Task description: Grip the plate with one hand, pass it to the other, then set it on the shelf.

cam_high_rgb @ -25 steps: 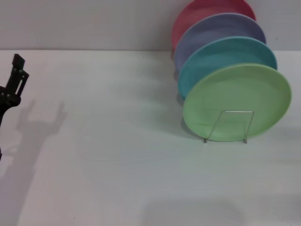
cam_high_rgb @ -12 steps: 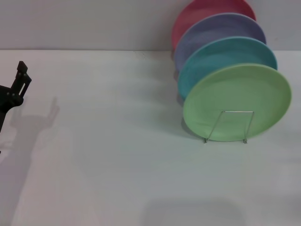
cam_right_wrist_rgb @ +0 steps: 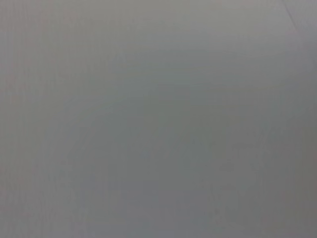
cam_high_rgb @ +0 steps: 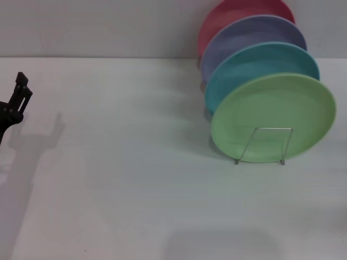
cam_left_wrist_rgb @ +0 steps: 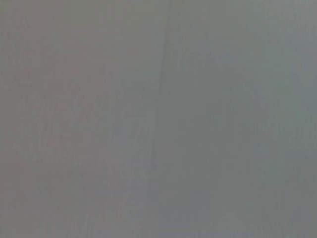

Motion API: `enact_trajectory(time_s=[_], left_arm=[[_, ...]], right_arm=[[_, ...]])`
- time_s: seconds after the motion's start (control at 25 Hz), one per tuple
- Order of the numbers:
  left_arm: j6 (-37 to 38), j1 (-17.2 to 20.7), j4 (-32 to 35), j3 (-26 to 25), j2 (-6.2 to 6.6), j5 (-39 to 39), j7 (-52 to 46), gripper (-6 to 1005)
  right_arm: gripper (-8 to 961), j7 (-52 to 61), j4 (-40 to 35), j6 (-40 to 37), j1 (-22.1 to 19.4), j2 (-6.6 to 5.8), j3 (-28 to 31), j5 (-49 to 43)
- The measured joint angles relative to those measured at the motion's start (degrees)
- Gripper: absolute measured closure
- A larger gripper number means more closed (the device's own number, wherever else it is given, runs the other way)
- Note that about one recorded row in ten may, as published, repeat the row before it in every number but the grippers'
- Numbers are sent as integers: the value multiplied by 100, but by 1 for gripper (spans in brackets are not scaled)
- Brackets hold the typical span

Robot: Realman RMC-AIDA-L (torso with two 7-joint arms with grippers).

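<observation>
The light green plate point(cam_high_rgb: 274, 116) stands on edge at the right of the head view, in the frontmost slot of the wire shelf point(cam_high_rgb: 260, 145), whose front loop crosses its lower face. My left gripper point(cam_high_rgb: 15, 102) shows as a dark shape at the far left edge, far from the plate and with nothing in it. No part of the right gripper appears in any view. Both wrist views show only a plain grey surface.
Behind the green plate stand a cyan plate point(cam_high_rgb: 255, 65), a purple plate point(cam_high_rgb: 244, 38) and a red plate point(cam_high_rgb: 227, 16), all upright in the same rack. The white table point(cam_high_rgb: 135, 162) stretches across the middle and left. A pale wall runs along the back.
The left gripper has drifted slightly at the far left edge, shifting a little leftward, and its shadow on the table has moved with it. The plates and rack have stayed put.
</observation>
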Motion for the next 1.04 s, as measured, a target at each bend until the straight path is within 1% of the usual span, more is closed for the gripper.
enact_trajectory(time_s=[0.2, 0.28, 0.64, 1.04], left_arm=[[-3, 14, -27, -41, 13, -28, -22, 170], [-5, 16, -31, -160, 4, -36, -22, 170], [-6, 17, -29, -175, -25, -42, 15, 170], [68, 35, -29, -174, -27, 1, 27, 170]], right_arm=[[227, 71, -92, -62, 18, -7, 7, 3], [226, 75, -110, -123, 20, -2, 8, 4], [226, 78, -108, -108, 64, -16, -33, 4], [226, 71, -104, -76, 75, 5, -33, -12]])
